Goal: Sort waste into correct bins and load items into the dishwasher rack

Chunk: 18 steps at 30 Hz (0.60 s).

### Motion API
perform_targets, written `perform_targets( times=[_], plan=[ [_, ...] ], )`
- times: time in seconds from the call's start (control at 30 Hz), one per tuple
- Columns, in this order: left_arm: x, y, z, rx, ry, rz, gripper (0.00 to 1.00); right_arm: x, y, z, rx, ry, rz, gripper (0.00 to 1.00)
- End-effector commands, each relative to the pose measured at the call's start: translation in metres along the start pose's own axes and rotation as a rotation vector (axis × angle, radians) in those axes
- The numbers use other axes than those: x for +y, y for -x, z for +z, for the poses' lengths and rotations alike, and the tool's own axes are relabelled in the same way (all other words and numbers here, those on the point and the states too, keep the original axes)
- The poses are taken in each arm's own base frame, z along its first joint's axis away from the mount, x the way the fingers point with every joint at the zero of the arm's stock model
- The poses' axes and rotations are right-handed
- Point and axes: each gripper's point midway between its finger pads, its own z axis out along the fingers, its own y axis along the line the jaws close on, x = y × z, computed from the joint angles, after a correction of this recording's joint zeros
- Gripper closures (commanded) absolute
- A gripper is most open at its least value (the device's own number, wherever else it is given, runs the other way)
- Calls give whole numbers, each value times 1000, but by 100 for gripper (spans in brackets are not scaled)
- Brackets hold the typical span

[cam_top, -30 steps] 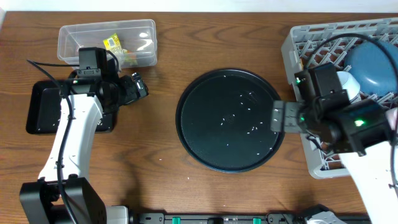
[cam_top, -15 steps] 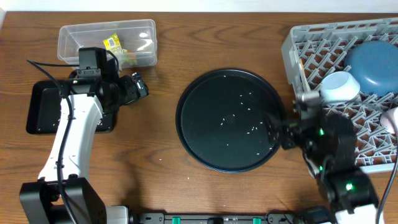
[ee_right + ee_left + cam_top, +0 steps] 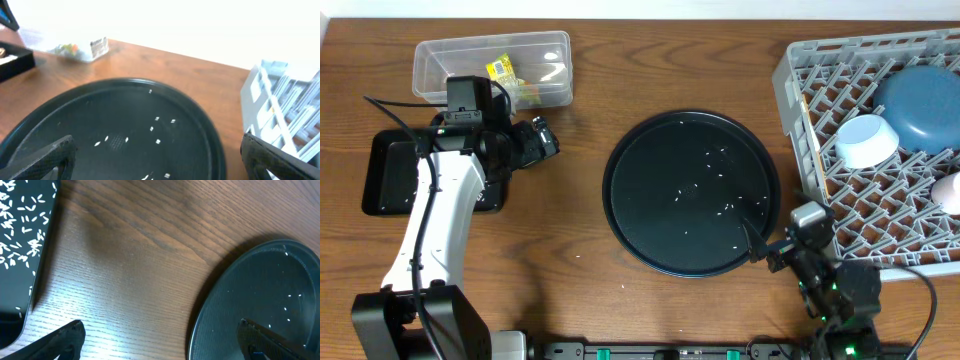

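The round black tray (image 3: 650, 215) in the middle of the table carries scattered white rice grains (image 3: 725, 208). My right gripper (image 3: 762, 248) hangs open over its near right rim, with nothing between its fingers (image 3: 45, 157). My left gripper (image 3: 545, 138) is open and empty above bare wood, between the black rectangular tray (image 3: 380, 180) and the round tray (image 3: 260, 290). More rice (image 3: 20, 215) lies in that rectangular tray. The clear tub (image 3: 435, 60) holds the yellow-green wrapper (image 3: 505, 72). In the grey rack (image 3: 800, 80) sit the dark-blue bowl (image 3: 920, 105), the white bowl (image 3: 865, 142) and a pink cup (image 3: 950, 192).
The left arm (image 3: 435, 215) lies over part of the rectangular tray. The rack's near left corner (image 3: 270, 95) stands close to my right gripper. A black rail runs along the table's front edge (image 3: 570, 290).
My right arm has pulled back from the rack, down to the table's front edge beside the round tray. The left arm has not moved.
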Motion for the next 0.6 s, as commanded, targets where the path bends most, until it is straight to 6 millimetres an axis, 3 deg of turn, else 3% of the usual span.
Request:
perform_targets(
  times=[0.0,0.1,0.2,0.4,0.57],
  plan=[
    [2,0,1,4,6,-7,2,-22,-10,-5,-45,-135,17,1],
    [2,0,1,4,6,-7,2,-44,0,-15,-102,-268,100,1],
    [2,0,1,4,6,-7,2,-53,9,-22,-145,-324,101,1],
    [2,0,1,4,6,-7,2,-57,-10,-26,-74,-352,99,1],
    [2,0,1,4,6,-7,2,-62,-10,-28,-74,-372,102,1]
  ],
)
